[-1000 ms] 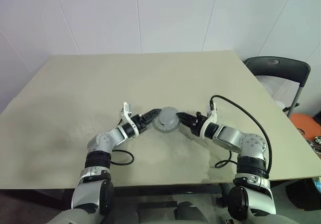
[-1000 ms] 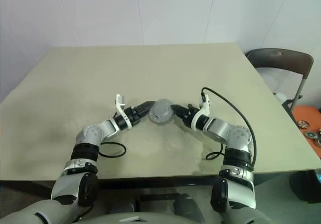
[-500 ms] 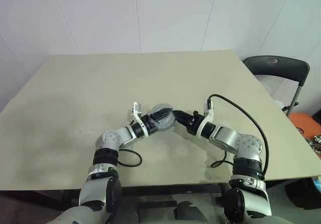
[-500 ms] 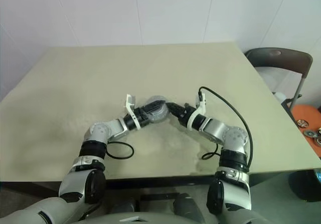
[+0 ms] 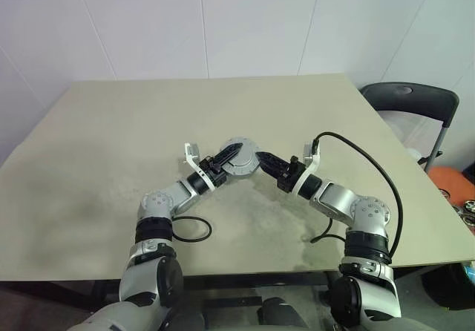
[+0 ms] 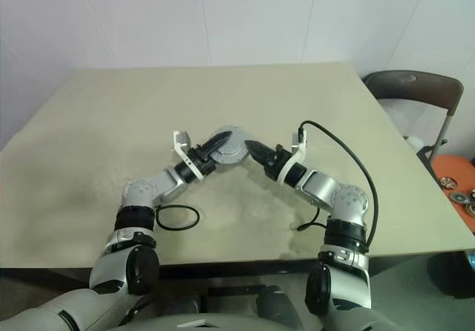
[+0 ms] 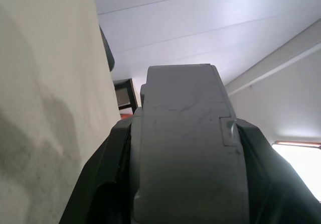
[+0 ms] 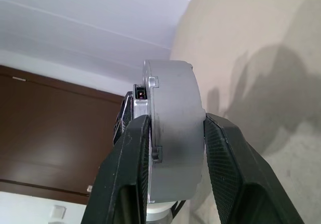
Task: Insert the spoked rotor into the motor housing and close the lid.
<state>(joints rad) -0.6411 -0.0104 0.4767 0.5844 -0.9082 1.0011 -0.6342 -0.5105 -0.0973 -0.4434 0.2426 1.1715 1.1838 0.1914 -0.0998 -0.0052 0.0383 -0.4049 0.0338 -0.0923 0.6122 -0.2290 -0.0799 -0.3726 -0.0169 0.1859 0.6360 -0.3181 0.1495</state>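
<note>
Lid [image 5: 239,157] (grey, roughly flat) pinched between both arms' fingers [image 8: 131,174].

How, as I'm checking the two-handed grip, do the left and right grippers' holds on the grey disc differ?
The left gripper reaches in from the left, the right gripper from the right. The left lays one finger over the disc's face, while the right pinches it at the rim. Both have black fingers closed on the disc, held above the table.
</note>
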